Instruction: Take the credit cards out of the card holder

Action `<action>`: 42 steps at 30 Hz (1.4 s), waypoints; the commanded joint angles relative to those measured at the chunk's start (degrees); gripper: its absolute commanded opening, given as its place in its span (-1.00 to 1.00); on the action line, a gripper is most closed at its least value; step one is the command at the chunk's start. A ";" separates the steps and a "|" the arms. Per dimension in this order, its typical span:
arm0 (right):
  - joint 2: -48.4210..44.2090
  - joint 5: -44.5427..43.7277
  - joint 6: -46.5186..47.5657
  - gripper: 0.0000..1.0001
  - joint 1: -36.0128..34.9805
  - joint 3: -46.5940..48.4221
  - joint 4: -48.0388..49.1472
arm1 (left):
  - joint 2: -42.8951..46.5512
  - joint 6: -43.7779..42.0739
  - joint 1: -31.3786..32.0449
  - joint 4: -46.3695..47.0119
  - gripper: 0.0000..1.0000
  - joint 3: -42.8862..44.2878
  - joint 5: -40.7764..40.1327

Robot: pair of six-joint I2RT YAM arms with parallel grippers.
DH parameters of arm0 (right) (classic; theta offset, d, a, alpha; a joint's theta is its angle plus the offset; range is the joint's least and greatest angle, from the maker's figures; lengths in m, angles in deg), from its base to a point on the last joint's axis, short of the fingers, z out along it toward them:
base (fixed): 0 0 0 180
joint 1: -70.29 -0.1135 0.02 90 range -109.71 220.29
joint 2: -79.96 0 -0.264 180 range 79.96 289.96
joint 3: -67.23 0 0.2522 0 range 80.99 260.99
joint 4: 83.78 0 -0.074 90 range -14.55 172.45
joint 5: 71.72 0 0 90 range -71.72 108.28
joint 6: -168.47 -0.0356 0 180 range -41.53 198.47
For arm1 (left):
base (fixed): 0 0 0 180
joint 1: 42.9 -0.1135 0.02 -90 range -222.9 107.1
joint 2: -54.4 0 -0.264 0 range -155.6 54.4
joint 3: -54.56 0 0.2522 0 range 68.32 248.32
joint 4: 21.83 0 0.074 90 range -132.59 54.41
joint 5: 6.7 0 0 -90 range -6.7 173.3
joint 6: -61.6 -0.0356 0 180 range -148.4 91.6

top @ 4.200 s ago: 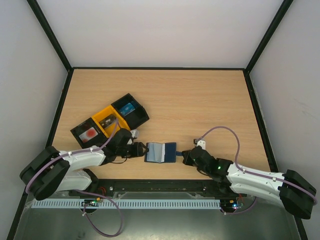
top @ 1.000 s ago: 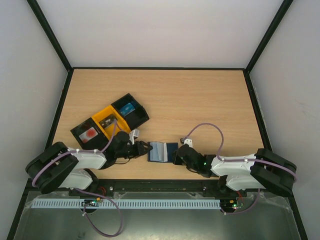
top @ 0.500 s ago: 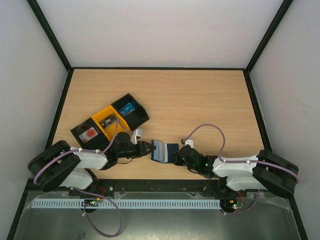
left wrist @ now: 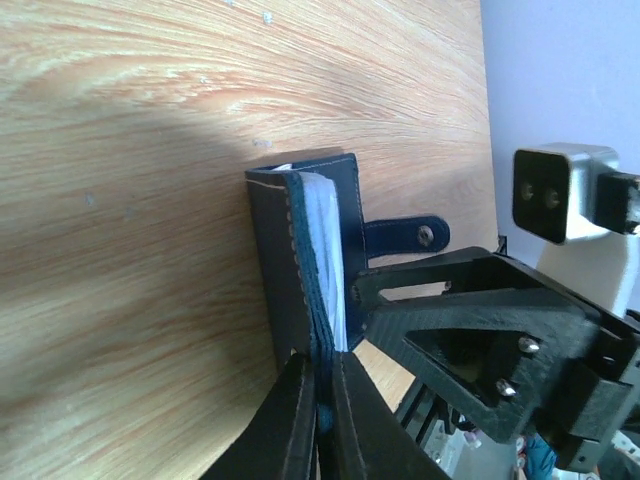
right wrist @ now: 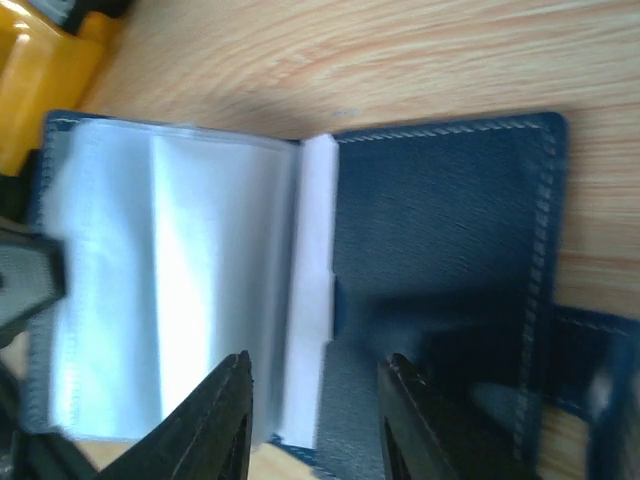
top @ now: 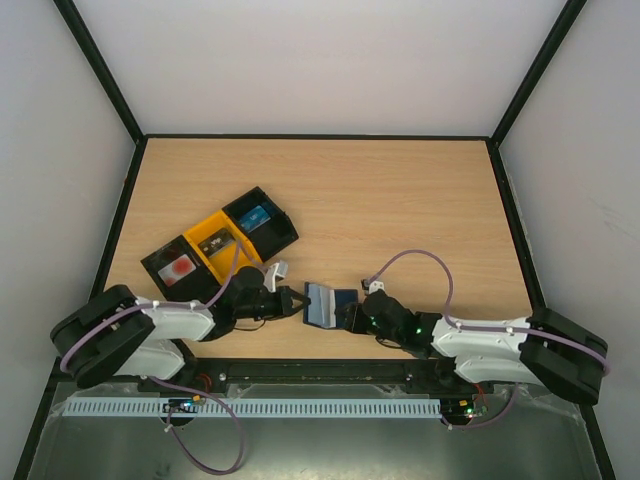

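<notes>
The card holder [top: 327, 302] lies near the table's front edge between both arms. My left gripper [top: 299, 303] is shut on the edge of its left flap [left wrist: 275, 260], which stands up off the wood. My right gripper [right wrist: 318, 365] hovers open over the holder's spine, one finger over the clear sleeves [right wrist: 170, 290] and the other over the dark panel [right wrist: 440, 230]. No card shows in the sleeves. The credit cards lie in trays at the left: blue [top: 256, 215], dark patterned [top: 214, 243], and white with a red mark [top: 180, 267].
Three joined trays, black [top: 285, 232], yellow [top: 232, 222] and black [top: 152, 264], sit at the left behind my left arm. The yellow tray [right wrist: 40, 70] also shows in the right wrist view. The holder's clasp tab [left wrist: 405, 235] points toward my right gripper [top: 350, 316].
My left gripper has closed on the holder's left flap and tipped it up. My right gripper has opened and let go of the right side of the holder.
</notes>
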 commanded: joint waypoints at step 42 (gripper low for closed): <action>7.90 2.45 -6.38 -0.06 -6.12 5.08 6.81 | 8.92 -3.43 5.51 -22.60 -0.49 5.98 -8.38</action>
